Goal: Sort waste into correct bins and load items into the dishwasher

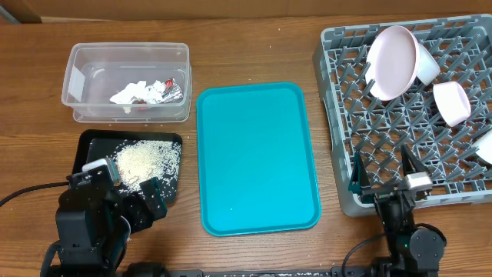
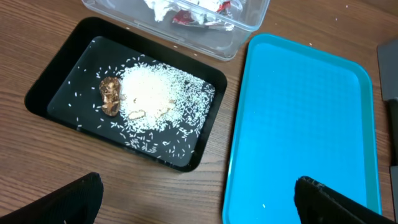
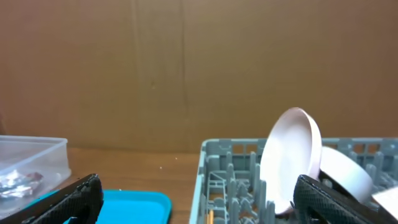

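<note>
Loose pale rice-like grains (image 2: 155, 93) heap in the shallow black rectangular tray (image 2: 61, 73) at eight o'clock; left gripper (image 2: 199, 191) and right gripper (image 3: 198, 194) both stand spread, empty.

Dish rack (image 1: 361, 100) cut off at right, pale bowl (image 1: 486, 147) half out of frame, tub (image 2: 249, 28) top cropped

I see rice (image 2: 155, 93) heaped in the black tray (image 2: 37, 93), brown scrap (image 2: 110, 95) touching the heap's left side; tub (image 2: 245, 28) behind, teal tray (image 2: 305, 124) alongside, left gripper (image 2: 198, 186) gaping wide.
</note>
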{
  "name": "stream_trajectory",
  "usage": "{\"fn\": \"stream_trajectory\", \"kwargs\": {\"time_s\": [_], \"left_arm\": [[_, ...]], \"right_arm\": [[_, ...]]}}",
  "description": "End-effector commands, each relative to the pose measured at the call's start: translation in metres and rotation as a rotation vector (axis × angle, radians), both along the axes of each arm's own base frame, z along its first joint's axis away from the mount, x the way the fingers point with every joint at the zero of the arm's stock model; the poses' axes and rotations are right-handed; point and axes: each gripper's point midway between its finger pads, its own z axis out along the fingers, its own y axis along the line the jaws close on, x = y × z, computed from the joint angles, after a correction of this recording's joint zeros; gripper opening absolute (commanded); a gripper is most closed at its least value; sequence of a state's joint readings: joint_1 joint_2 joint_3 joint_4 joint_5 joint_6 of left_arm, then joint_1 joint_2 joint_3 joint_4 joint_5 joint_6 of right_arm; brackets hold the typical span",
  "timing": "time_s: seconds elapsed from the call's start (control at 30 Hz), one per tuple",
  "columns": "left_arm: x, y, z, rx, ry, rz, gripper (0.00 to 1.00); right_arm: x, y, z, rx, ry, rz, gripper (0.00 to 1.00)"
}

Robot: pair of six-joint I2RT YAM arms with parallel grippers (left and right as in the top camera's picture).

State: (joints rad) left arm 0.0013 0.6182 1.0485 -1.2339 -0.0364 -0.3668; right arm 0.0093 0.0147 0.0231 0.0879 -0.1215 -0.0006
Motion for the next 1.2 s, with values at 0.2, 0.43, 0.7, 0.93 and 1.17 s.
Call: {"fn": "stream_trajectory", "kwargs": {"time_s": [0.2,0.43,0.7,0.93,1.17], "left_arm": [[0.000,-0.002,0.000,-0.016,-0.005,0.004,1.00],[0.000,-0.002,0.000,-0.016,-0.004,0.004,1.00],[0.000,-0.002,0.000,-0.016,-0.004,0.004,1.00],[0.000,-0.002,0.000,-0.016,-0.004,0.004,1.00],[0.000,-0.002,0.000,-0.016,-0.004,0.003,1.00]], "right_arm": [[0.003,-0.003,-0.045,0.031,0.172,-0.022,1.00],[0.003,-0.003,-0.045,0.031,0.173,-0.022,1.00],[0.003,-0.003,-0.045,0.031,0.173,-0.022,1.00],[0.003,-0.003,-0.045,0.031,0.173,-0.022,1.00],[0.003,-0.003,-0.045,0.031,0.173,-0.022,1.00]]}}
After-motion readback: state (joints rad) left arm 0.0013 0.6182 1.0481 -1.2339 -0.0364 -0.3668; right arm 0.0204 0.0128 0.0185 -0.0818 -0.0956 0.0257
